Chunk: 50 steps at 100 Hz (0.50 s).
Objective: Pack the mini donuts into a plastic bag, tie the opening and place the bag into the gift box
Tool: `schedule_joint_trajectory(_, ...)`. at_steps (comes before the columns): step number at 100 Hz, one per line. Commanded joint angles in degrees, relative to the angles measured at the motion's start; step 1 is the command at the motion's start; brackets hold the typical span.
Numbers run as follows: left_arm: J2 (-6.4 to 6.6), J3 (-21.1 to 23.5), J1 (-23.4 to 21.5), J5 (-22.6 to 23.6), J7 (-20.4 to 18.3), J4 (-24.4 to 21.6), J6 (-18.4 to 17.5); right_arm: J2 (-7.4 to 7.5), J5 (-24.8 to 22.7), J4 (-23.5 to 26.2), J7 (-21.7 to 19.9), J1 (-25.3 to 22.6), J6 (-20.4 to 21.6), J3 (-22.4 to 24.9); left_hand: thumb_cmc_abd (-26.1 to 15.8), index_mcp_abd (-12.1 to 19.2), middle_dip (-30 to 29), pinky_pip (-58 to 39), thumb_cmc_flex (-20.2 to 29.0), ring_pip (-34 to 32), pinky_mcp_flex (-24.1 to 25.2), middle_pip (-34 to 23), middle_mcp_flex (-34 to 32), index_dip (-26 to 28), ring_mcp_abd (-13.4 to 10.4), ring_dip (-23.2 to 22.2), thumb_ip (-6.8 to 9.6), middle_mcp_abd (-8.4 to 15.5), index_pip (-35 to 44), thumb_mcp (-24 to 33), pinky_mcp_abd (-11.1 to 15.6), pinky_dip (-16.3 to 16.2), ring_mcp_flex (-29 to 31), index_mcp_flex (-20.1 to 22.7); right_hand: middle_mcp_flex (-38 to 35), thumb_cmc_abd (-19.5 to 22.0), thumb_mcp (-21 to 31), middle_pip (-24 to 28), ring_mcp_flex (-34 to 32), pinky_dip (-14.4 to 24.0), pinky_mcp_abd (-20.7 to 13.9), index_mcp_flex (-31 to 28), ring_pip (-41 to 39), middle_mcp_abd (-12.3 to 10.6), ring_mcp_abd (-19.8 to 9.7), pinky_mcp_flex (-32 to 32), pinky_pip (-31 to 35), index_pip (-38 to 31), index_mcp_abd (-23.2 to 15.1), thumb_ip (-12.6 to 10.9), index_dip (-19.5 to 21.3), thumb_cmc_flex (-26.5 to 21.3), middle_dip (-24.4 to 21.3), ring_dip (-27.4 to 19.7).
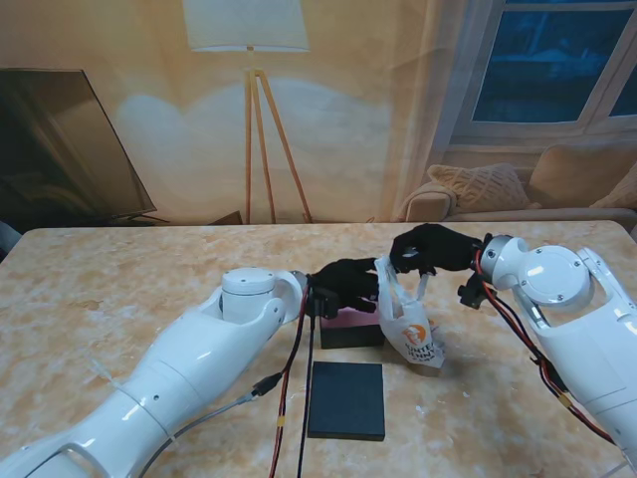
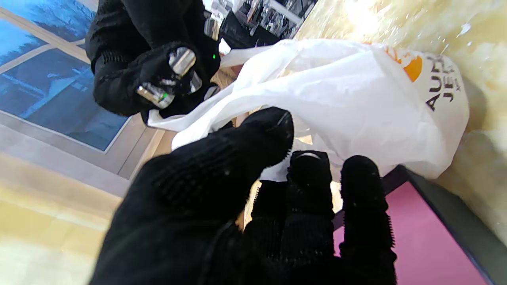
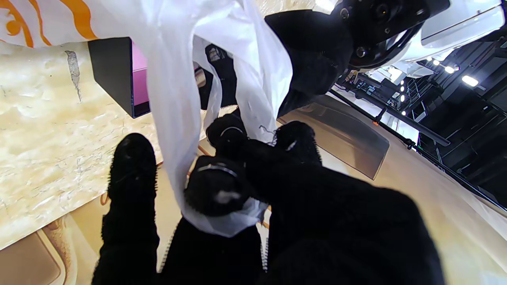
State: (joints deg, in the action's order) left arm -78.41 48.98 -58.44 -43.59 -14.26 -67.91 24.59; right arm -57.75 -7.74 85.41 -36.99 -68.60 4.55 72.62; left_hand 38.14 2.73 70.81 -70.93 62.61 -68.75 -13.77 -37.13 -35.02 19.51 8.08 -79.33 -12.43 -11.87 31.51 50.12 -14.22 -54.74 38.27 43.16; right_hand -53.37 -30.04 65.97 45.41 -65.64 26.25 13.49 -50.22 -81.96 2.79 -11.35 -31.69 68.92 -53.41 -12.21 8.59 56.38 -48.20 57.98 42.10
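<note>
The white plastic bag (image 1: 408, 324) with orange print is held up over the marble counter (image 1: 119, 289), its bottom resting just beside the open gift box (image 1: 350, 327) with its pink lining. One handle is gripped by the closed fingers of the right hand (image 1: 430, 249). The bag's other edge is touched by the part-open left hand (image 1: 345, 282), not pinched. A black lid (image 1: 346, 399) lies nearer to me, apart from the box.

marbled beige table (image 1: 119, 279), warm tan wall (image 1: 129, 60) behind, tripod floor lamp (image 1: 249, 110) with white shade far centre, dark screen (image 1: 60, 149) far left, beige sofa (image 1: 537, 194) with cushion (image 1: 483, 184) under dark window (image 1: 557, 60) far right
</note>
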Motion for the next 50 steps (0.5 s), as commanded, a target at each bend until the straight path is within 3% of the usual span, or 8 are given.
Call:
schedule_joint_trajectory(1,-0.37,-0.2,0.7,-0.6,-2.9,0.7,0.2,-0.37,-0.3,-0.1,-0.9,-0.3,0.4,-0.1,2.1,0.6,1.4,-1.6,-0.6,-2.2,-0.5,-1.4,-1.3,-0.6,-2.5,-0.2,-1.32,1.3,-1.0,0.4,1.8,-1.1,0.3,0.1,-6.4,3.6,5.1,8.6,-0.4,1.3,0.4,-0.6,-2.3,-6.7,-1.0,-0.1,1.8,0.5,-0.3,-4.8,-0.7,-4.6,1.5,1.5)
schedule_joint_trajectory(13,-0.19,-0.3,1.1,-1.3,-5.3,1.5,-0.1,-0.44,-0.7,-0.5,-0.5,-0.1,0.3,-0.3,2.2,0.9,1.9,-1.7,-0.9,-2.6,-0.3,-1.8,-0.9,-0.4,-2.6,-0.6,-1.22,1.4,-0.5,-0.1,1.9,-1.1,0.0,0.8,-6.4,3.6,5.1,8.6,-0.5,1.3,0.4,-0.9,-2.3,-6.7,-0.9,-0.1,1.9,0.6,-0.4,-4.8,-0.9,-4.6,1.6,1.5)
schedule_joint_trajectory(23,-0.17,-0.4,1.2,-1.1,-5.4,1.6,-0.3,-0.50,-0.7,-0.9,-0.4,0.0,0.2,-0.5,3.6,0.5,0.1,-1.6,-4.7,-2.3,-0.3,-2.8,0.5,0.6,-2.4,-0.6,-0.76,1.3,1.6,4.0,1.9,-1.1,-0.3,2.3,-6.4,3.8,5.0,8.6,-0.5,1.4,0.4,-0.9,-2.3,-6.8,-0.9,-0.1,1.9,0.5,-0.6,-4.8,-0.9,-4.7,1.7,1.5)
schedule_joint_trajectory(28,-0.20,-0.3,1.1,-1.1,-5.2,1.5,-0.3,-0.49,-0.8,-1.0,-0.4,0.0,0.2,-0.5,4.2,0.4,-2.7,-1.2,-7.0,-1.8,0.0,-2.9,1.6,1.3,-2.3,-0.4,0.23,1.1,2.5,6.6,1.9,-1.0,-0.6,3.0,-6.4,3.8,5.0,8.6,-0.4,1.4,0.4,-0.9,-2.3,-6.9,-0.9,0.0,1.9,0.5,-0.6,-4.8,-0.8,-4.7,1.7,1.5)
schedule_joint_trajectory(34,-0.20,-0.3,1.0,-1.1,-4.8,1.3,-0.2,-0.49,-1.5,-1.0,0.0,0.0,0.5,-0.6,4.7,0.3,-12.0,-0.7,-9.4,-0.9,0.2,-3.7,3.1,2.2,-2.1,0.2,2.21,0.7,3.5,9.0,1.9,-0.8,-1.1,4.0,-6.3,3.8,4.9,8.6,-0.4,1.4,0.4,-0.9,-2.3,-6.9,-0.9,0.0,2.0,0.4,-0.8,-4.8,-0.8,-4.7,1.7,1.5)
schedule_joint_trajectory(37,-0.22,-0.3,1.1,-1.1,-4.8,1.3,-0.2,-0.48,-1.8,-1.0,0.2,0.0,0.6,-0.6,4.9,0.2,-13.3,-0.4,-9.7,-0.6,0.4,-3.5,3.6,2.5,-2.0,0.4,2.46,0.5,4.0,9.2,1.9,-0.7,-1.4,4.7,-6.4,3.8,5.0,8.6,-0.4,1.4,0.4,-0.9,-2.3,-6.9,-0.9,0.0,2.0,0.4,-0.8,-4.8,-0.8,-4.7,1.8,1.6)
schedule_joint_trajectory(43,-0.26,-0.3,1.1,-1.2,-4.8,1.3,-0.1,-0.50,-2.2,-1.0,0.4,-0.1,0.8,-0.6,5.1,0.1,-14.3,0.1,-9.3,-0.2,0.9,-2.8,3.9,3.2,-1.7,0.4,2.14,0.2,5.4,9.0,1.7,-0.5,-1.8,5.7,-6.4,3.8,5.0,8.6,-0.4,1.4,0.4,-0.9,-2.3,-7.0,-0.9,-0.1,2.0,0.4,-0.8,-4.8,-0.8,-4.6,1.8,1.6)
schedule_joint_trajectory(50,-0.34,-0.4,1.1,-1.2,-4.5,1.3,0.1,-0.54,-2.1,-0.9,0.6,-0.2,0.7,-0.6,5.7,0.3,-15.0,0.6,-7.7,0.4,1.2,-2.5,4.1,3.9,-1.6,0.0,0.37,0.1,8.4,7.9,1.7,-0.4,-2.1,6.7,-6.3,3.9,5.0,8.5,-0.4,1.5,0.4,-0.8,-2.3,-7.1,-1.0,-0.2,2.1,0.4,-0.8,-4.8,-0.8,-4.6,1.8,1.6)
